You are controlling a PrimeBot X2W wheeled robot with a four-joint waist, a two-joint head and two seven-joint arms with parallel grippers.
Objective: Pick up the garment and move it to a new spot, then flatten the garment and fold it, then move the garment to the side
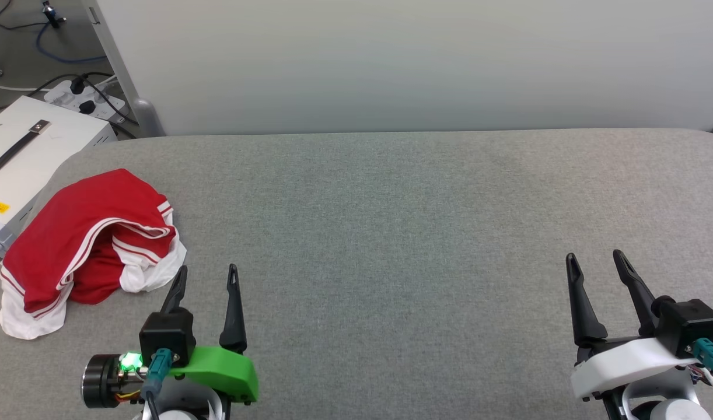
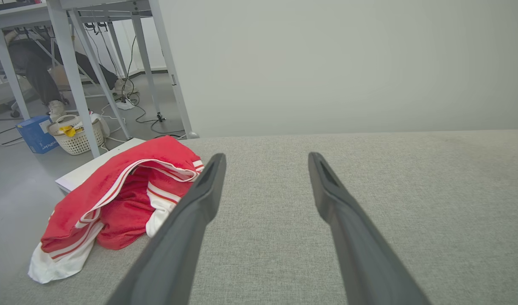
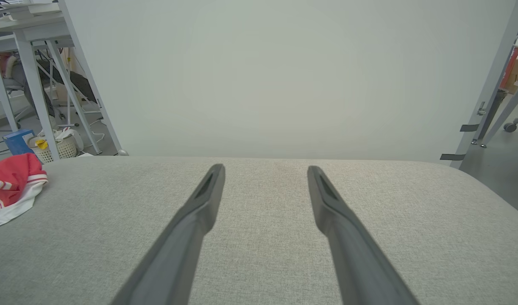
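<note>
Now we see the garment [image 1: 88,233] crumpled in a heap at the left end of the grey padded table [image 1: 391,204]. Its red cloth is folded over on itself, with white sleeve fabric and striped trim showing along the edges. The heap reaches the table's left edge, next to a white box [image 1: 24,146] that stands off the table. Our left gripper [image 1: 208,269] hovers just to the right of the heap, fingers spread apart and holding nothing. One fingertip looks close to the white fabric from above, but it does not touch it. Our right gripper [image 1: 594,255] is well apart on the right side, fingers likewise spread and empty.
</note>
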